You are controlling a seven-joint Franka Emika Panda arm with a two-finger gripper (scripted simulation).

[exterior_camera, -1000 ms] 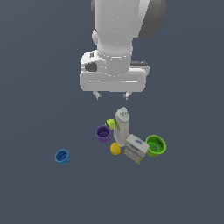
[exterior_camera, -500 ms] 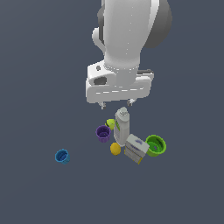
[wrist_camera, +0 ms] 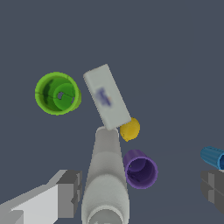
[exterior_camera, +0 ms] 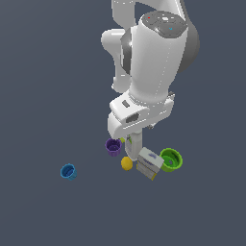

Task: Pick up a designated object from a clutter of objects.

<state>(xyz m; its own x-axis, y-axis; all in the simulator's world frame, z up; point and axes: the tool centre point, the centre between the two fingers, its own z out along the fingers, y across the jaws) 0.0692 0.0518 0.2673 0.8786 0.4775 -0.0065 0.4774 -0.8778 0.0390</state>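
Note:
The designated object, a grey-white carton box (exterior_camera: 150, 162) with a purple mark and yellow lower edges, lies in the clutter between the green cup (exterior_camera: 171, 159) and the yellow fruit (exterior_camera: 126, 163). In the wrist view the box (wrist_camera: 106, 96) shows its purple mark, apart from the fingers. My gripper (wrist_camera: 141, 192) is open, its fingers (wrist_camera: 69, 192) spread wide. It hangs low over the clutter (exterior_camera: 138, 132), right above the upright grey-white bottle (wrist_camera: 106, 179), whose top sits between the fingers. A purple cup (wrist_camera: 140, 169) stands beside the bottle.
A blue cup (exterior_camera: 68, 171) stands alone toward the exterior view's left, seen on its side (wrist_camera: 213, 156) in the wrist view. The green cup (wrist_camera: 57, 93) sits close to one end of the box. The yellow fruit (wrist_camera: 130, 129) lies near the box's other end.
The arm has come down and turned. The gripper, well above the clutter a second ago, now hangs just over the bottle. The objects have not moved.

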